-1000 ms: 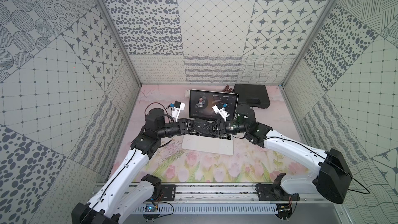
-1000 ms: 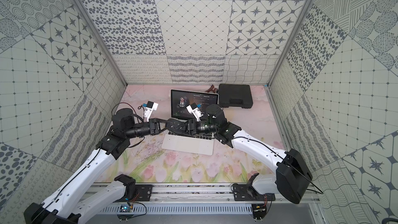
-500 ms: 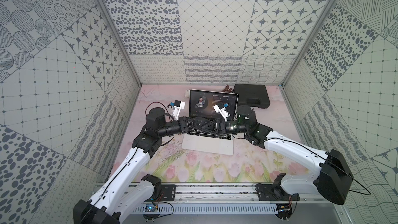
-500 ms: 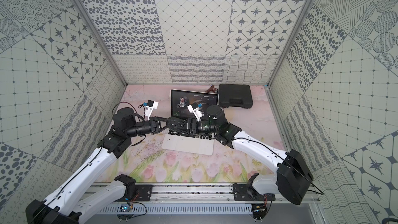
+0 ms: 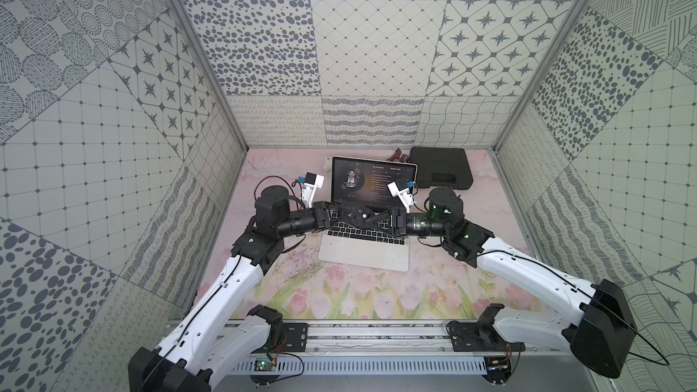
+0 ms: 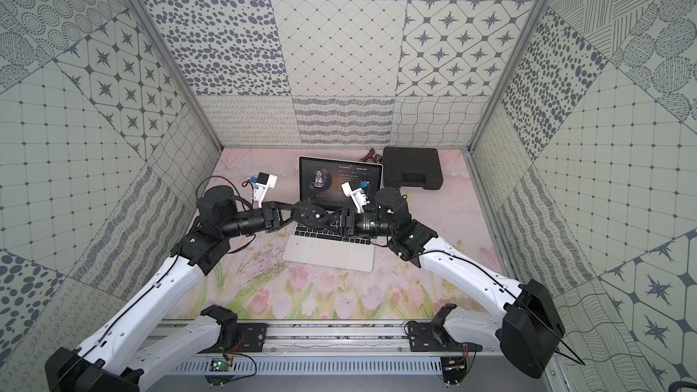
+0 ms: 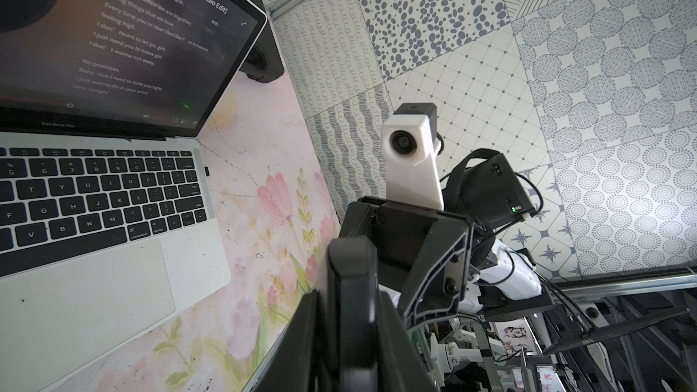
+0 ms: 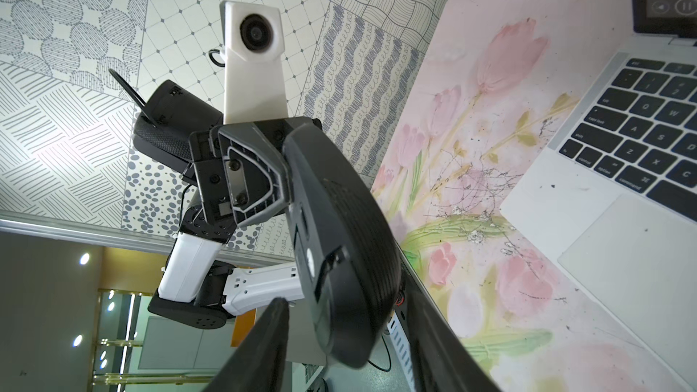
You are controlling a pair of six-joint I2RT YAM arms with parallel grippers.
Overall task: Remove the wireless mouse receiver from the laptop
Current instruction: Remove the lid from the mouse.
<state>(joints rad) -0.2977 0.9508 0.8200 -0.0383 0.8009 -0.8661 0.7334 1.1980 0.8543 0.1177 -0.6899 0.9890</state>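
Observation:
The silver laptop point(image 5: 362, 254) point(image 6: 328, 254) stands open near the back of the table, its dark screen lit. The wireless mouse receiver point(image 7: 207, 171) is a tiny black nub sticking out of the laptop's point(image 7: 94, 296) right side, level with the keyboard's top rows. Both grippers meet above the keyboard. My left gripper point(image 5: 356, 216) point(image 7: 350, 318) is shut on a black mouse point(image 8: 339, 213) point(image 7: 352, 265). My right gripper point(image 5: 379, 220) point(image 8: 345, 307) is open, one finger on each side of that mouse, with a gap showing at one finger. Neither gripper is near the receiver.
A black plastic case point(image 5: 441, 171) point(image 6: 411, 173) lies at the back right, next to the screen. A small reddish-brown object point(image 5: 399, 156) lies behind the laptop. The patterned walls close in the left, right and back sides of the floral mat point(image 5: 339, 296).
Both grippers stay together over the keyboard with the mouse between them. They have shifted only slightly; the laptop has not moved.

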